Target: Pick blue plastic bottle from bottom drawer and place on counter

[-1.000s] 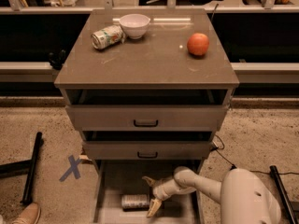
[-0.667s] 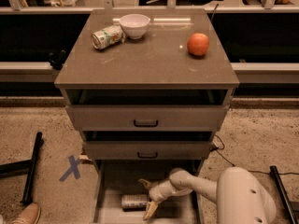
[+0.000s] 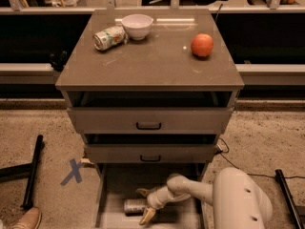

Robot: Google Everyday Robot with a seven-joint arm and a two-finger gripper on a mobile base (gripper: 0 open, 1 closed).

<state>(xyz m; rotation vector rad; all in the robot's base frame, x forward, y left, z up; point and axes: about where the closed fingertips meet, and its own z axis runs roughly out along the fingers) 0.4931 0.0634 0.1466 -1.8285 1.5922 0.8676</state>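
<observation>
The counter (image 3: 152,70) is finished in glossy grey-brown, and a white bowl (image 3: 137,26), a green-and-white can (image 3: 109,37) and an orange fruit (image 3: 202,45) are seen on it. A blue cross (image 3: 74,171) is marked on the speckled floor at eight o'clock. At six o'clock, in the grey-brown bottom drawer (image 3: 114,185), the cream gripper (image 3: 141,206) is seen with tan fingers spread at the pale-labelled blue plastic bottle (image 3: 133,206).

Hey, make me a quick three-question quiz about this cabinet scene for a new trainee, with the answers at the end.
1. True or false: the small clear ribbed plastic bottle stands upright on the grey-brown counter.
2. Where is the two-finger gripper? A) above the counter B) inside the open bottom drawer C) out of sight
3. Fill in: on the counter, the dented can lies beside the white ___.
Key: 1 false, the bottle lies in the bottom drawer. 2 B. 3 white round bowl.
</observation>
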